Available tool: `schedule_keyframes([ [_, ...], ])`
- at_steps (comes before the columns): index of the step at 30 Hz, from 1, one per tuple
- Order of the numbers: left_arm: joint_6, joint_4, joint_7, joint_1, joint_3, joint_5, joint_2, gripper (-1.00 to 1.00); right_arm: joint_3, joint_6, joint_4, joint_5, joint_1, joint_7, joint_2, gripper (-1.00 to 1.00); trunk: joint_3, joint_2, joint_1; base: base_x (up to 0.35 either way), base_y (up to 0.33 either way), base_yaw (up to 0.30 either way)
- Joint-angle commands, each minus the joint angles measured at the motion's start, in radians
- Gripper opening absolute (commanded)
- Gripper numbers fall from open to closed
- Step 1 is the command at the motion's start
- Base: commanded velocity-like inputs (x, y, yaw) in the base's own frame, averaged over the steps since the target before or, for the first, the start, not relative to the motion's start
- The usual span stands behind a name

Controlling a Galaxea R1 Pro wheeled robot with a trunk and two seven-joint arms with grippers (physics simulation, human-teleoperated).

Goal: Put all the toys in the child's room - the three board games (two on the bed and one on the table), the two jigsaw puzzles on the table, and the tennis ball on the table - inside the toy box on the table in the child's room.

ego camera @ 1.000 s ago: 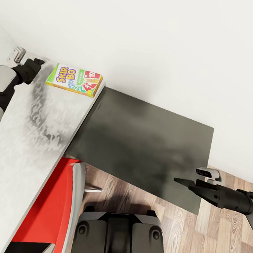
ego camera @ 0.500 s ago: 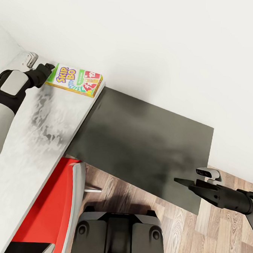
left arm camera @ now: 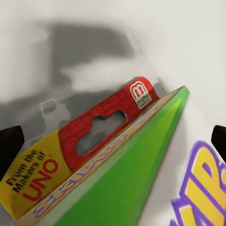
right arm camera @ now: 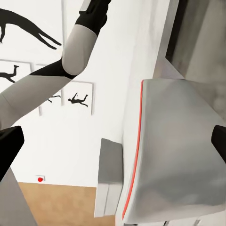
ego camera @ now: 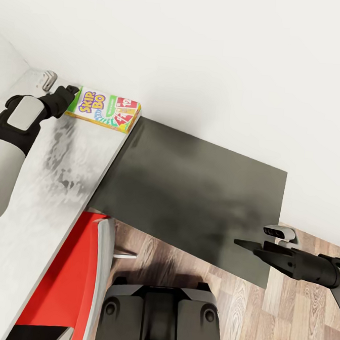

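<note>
A Skip-Bo board game box, green and yellow with a red end, lies flat at the far corner of the pale table, close to the wall. My left gripper is at the box's left end, open. In the left wrist view the box fills the space between the two black fingertips, which stand wide apart. My right gripper hangs open and empty over the edge of a dark slab, far from the box.
A dark grey slab lies between the table and the white wall. A red chair stands beside my base. Wooden floor lies at the lower right.
My left arm has reached to the right over the table until its gripper met the box's left end. The box has slid slightly to the right. The right arm has not moved.
</note>
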Motion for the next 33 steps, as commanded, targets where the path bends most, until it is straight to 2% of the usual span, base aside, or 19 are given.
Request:
schedule_keyframes([
  [1,0.001,0.043,0.009,0.001,-0.009,0.019,0.001,1.0,0.0,0.007,0.0,-0.003,0.0,0.0,0.0,1.0,-0.001,-0.001,0.001,0.0,0.0,0.0],
  [11,0.001,0.043,0.008,0.002,-0.01,0.019,-0.005,1.0,-0.001,0.007,0.0,-0.003,0.0,0.0,-0.001,1.0,-0.001,-0.001,0.001,0.0,0.0,0.0],
  [33,0.001,0.043,0.005,0.002,-0.01,0.019,-0.055,1.0,-0.001,0.007,0.0,-0.003,0.0,0.0,-0.001,1.0,-0.001,-0.001,0.001,0.0,0.0,0.0],
])
